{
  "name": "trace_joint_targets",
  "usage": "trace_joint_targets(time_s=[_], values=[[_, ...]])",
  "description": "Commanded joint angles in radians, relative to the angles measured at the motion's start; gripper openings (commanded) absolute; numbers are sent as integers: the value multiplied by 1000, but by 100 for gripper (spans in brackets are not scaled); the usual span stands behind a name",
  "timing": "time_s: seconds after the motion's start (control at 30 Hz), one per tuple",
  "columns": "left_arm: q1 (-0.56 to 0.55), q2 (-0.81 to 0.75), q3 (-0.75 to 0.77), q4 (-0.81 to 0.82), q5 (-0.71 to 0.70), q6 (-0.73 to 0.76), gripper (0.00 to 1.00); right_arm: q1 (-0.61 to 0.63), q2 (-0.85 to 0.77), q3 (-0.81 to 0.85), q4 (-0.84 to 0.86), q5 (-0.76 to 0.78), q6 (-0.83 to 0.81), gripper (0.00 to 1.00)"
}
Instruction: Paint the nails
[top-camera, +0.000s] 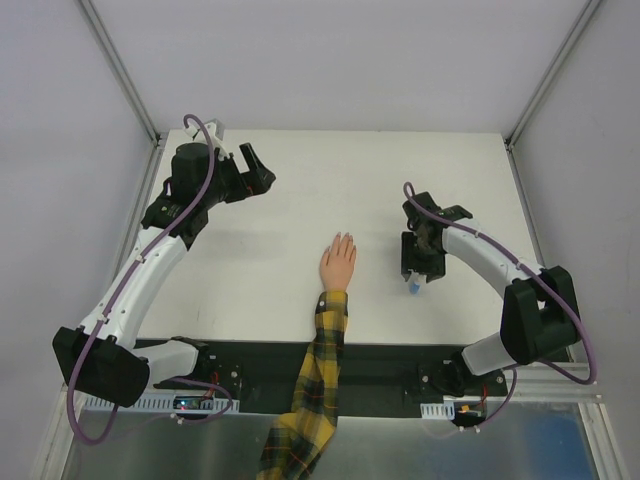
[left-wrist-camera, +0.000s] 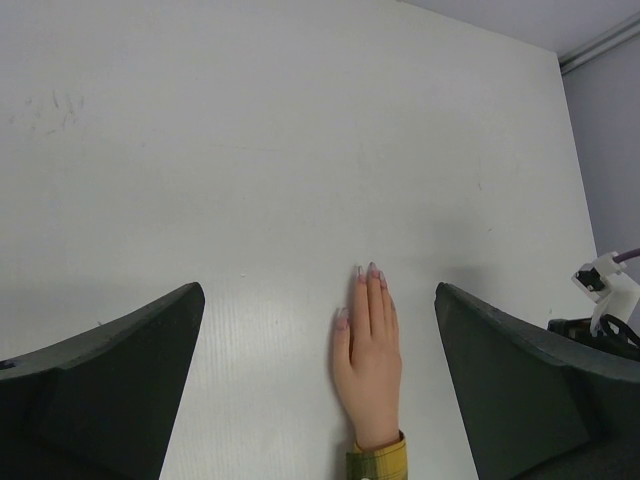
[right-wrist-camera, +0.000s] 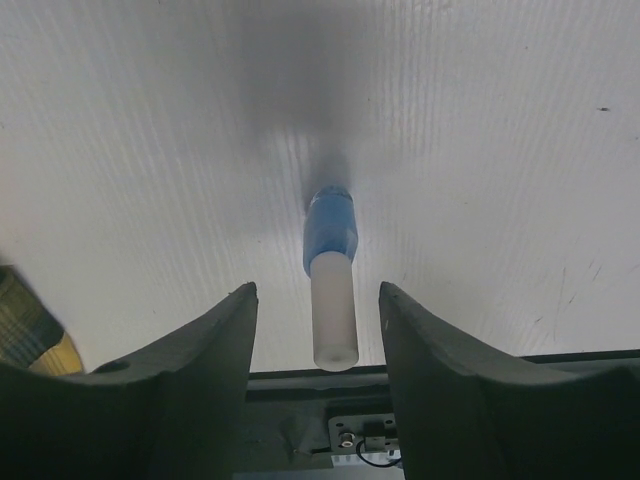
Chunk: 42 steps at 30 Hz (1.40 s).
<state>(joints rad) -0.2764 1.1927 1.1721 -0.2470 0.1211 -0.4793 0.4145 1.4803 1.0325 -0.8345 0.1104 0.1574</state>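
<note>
— Nails (left-wrist-camera: 372, 270): tiny, pale, skin-toned, capping the fingertips of a small peach hand (top-camera: 338, 265) laid flat on the white surface (top-camera: 280, 210). Well apart from the right claw (top-camera: 415, 262), off to its left. Straight ahead of the left claw (left-wrist-camera: 318, 295), framed between its fingers (left-wrist-camera: 100, 380).
— Step in hand?
— Fetching the polish, most likely. Right claw spread around a small bottle (right-wrist-camera: 332, 272), white cap (right-wrist-camera: 334, 320) between the dark fingers (right-wrist-camera: 190, 380), gaps on both sides. Not pinching anything yet. Left claw spread wide, empty, hovering.
— Next move?
— Probably closing squarely on the cap or the blue body (right-wrist-camera: 330, 230), then lifting without tipping. Later, unscrewing, likely needing both claws.
— Handling?
— Smooth round cap, matte white, rounded end: probably slippery under hard wedge-shaped fingers, so centre first. Blue body glossy, slightly wider than the cap. Upright, not lying down. Surface finely ribbed, likely some friction. Plaid sleeve (top-camera: 325, 340) soft fabric, yellow and black, at the wrist. Nails very small, so demanding a fine, steady touch.
</note>
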Motion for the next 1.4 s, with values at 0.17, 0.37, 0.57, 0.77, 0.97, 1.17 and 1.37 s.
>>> trace_joint_targets(time_s=[0.17, 0.37, 0.57, 0.77, 0.97, 1.17, 1.37], values=[[-15, -4, 21, 23, -1, 21, 99, 7, 9, 9, 28, 51, -15, 42], [-15, -15, 9, 23, 15, 24, 99, 7, 21, 21, 25, 49, -35, 16], [-15, -27, 21, 15, 121, 44, 99, 7, -15, 165, -50, -40, -188, 1], [-32, -13, -8, 155, 507, 87, 93, 23, -52, 380, -161, -475, -384, 1], [-158, 51, -22, 181, 837, 150, 91, 44, -137, 437, -170, -783, -458, 1], [-243, 142, 0, 183, 1026, 149, 73, 61, -160, 509, -262, -931, -542, 1], [-305, 217, 50, 183, 1150, 160, 64, 87, -180, 570, -238, -956, -522, 1]])
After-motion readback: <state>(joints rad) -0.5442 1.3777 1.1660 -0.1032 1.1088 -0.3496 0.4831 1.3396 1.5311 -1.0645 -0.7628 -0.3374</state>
